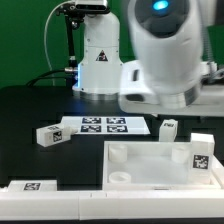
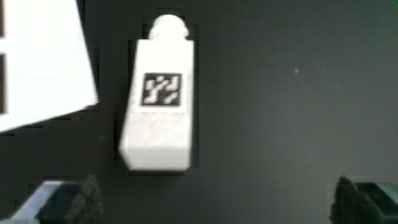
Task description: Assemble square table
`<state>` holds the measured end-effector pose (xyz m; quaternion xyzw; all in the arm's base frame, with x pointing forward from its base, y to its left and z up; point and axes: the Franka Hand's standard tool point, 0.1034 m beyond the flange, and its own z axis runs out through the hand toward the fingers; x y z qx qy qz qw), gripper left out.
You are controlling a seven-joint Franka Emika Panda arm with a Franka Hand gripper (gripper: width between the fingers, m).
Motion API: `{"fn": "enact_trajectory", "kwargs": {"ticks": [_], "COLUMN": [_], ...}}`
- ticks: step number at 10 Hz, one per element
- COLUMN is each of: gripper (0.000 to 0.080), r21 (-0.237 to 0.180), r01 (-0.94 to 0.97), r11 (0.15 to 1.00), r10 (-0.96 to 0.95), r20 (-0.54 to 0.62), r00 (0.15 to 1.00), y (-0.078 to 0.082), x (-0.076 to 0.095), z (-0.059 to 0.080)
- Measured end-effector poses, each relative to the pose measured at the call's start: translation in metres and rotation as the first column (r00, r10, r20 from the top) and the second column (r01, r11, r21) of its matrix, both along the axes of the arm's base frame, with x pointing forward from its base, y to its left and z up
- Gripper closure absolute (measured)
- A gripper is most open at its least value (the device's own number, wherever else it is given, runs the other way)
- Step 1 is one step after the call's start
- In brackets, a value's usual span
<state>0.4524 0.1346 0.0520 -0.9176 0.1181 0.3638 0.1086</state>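
Observation:
The white square tabletop (image 1: 140,172) lies at the front of the black table with its raised rim up. One white leg (image 1: 201,153) stands in its corner on the exterior view's right. A second leg (image 1: 168,127) lies just behind the tabletop, and a third (image 1: 49,135) lies off to the left. In the wrist view a tagged leg (image 2: 160,100) lies flat on the black surface. My gripper (image 2: 217,205) hangs above it, open and empty, with its dark fingertips (image 2: 64,203) wide apart. My arm (image 1: 165,60) looms blurred at the upper right of the exterior view.
The marker board (image 1: 105,125) lies behind the tabletop. A long white bar with one tag (image 1: 40,187) lies at the front left. The robot base (image 1: 95,50) stands at the back. A flat white piece (image 2: 39,70) shows at the wrist view's edge.

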Motion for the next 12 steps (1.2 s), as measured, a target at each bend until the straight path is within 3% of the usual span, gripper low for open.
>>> {"fn": "enact_trajectory", "kwargs": {"ticks": [4, 7, 10, 12], "gripper": [0.0151, 0.0151, 0.0151, 0.0151], "r21": [0.0, 0.034, 0.032, -0.011], "r01": [0.016, 0.021, 0.021, 0.069], "r11": [1.0, 0.999, 0.999, 0.998], "r10": [-0.016, -0.015, -0.016, -0.069], "r20": [-0.023, -0.171, -0.169, -0.242], "r00": [1.0, 0.985, 0.986, 0.968], "y": [-0.007, -0.016, -0.016, -0.018], "x": [-0.001, -0.008, -0.008, -0.026], "z": [-0.001, -0.009, -0.01, -0.022]}}
